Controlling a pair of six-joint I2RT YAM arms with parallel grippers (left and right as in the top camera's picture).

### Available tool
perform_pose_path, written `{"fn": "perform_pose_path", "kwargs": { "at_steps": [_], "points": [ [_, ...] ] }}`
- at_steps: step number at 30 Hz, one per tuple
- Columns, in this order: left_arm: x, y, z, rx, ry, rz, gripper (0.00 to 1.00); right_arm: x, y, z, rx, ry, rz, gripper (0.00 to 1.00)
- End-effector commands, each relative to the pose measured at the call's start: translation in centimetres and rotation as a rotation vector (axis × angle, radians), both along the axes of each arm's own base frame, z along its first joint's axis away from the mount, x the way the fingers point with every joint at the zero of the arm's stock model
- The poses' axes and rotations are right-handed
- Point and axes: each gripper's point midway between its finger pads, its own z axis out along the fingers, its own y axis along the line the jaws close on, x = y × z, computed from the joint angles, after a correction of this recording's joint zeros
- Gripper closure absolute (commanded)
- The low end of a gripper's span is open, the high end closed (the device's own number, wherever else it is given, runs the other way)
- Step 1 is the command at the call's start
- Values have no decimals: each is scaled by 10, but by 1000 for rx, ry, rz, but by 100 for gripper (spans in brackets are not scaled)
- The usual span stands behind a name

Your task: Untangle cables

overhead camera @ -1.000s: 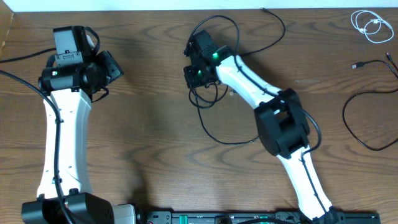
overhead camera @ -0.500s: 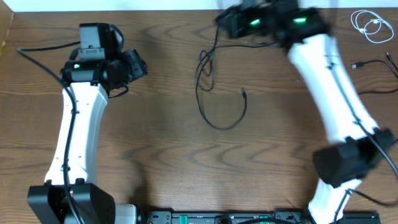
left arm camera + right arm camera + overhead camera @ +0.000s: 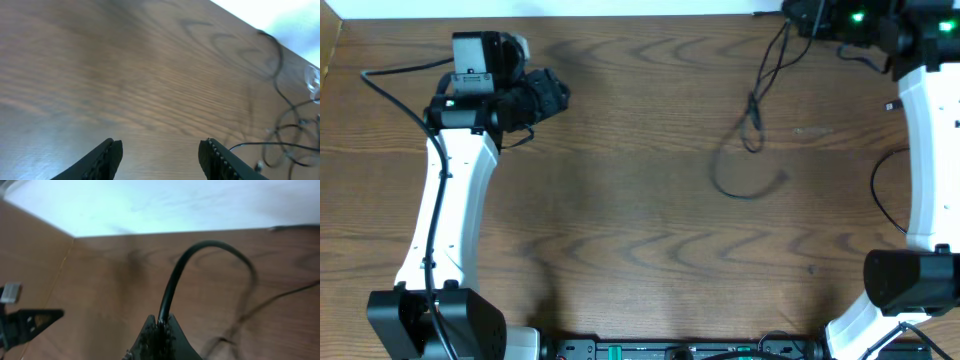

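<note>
I am seeing a thin black flexible cable (image 3: 175, 280) just above my right gripper (image 3: 161, 326), which is showing black too. The brown wooden table (image 3: 620, 200) beneath it is showing darker wavy grain. My white plastic arm links (image 3: 450, 210) are carrying black joints.

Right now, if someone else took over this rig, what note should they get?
Left end effector: open, empty, above bare table.
Right end effector: shut on a black cable at the far edge. The slack trails down into a loop on the table.
Done: that cable lies apart from a second black cable at the right edge.
Left: straighten the loop and lay it out.
</note>
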Motion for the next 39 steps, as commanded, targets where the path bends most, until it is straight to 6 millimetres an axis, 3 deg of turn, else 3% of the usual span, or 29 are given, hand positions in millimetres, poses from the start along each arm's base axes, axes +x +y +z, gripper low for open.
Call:
{"fn": "perform_pose_path", "kwargs": {
  "at_steps": [1,6,10,15,21,28,34,39],
  "points": [
    [-3,-36,5,-45,-30,-139,43,-15,33,12,12,-30,92,99],
    [-7,-93,0,-94,-45,-294,39,-20,52,11,-4,-31,119,99],
    [-4,-146,-10,-202,-50,-429,39,-20,52,10,-4,-30,119,99],
    [0,-197,-28,-349,-18,-510,39,-21,52,9,-5,-21,119,99],
    [-1,-231,-59,-394,48,-531,39,-21,50,8,-11,-19,113,99],
    [-10,-266,-82,-391,65,-580,39,-20,50,7,-15,-18,107,99],
    [-14,-279,-111,-309,91,-556,39,-22,49,6,-16,-8,107,99],
    [-12,-280,-122,-260,90,-528,41,-23,49,4,-17,2,107,99]
  ]
}}
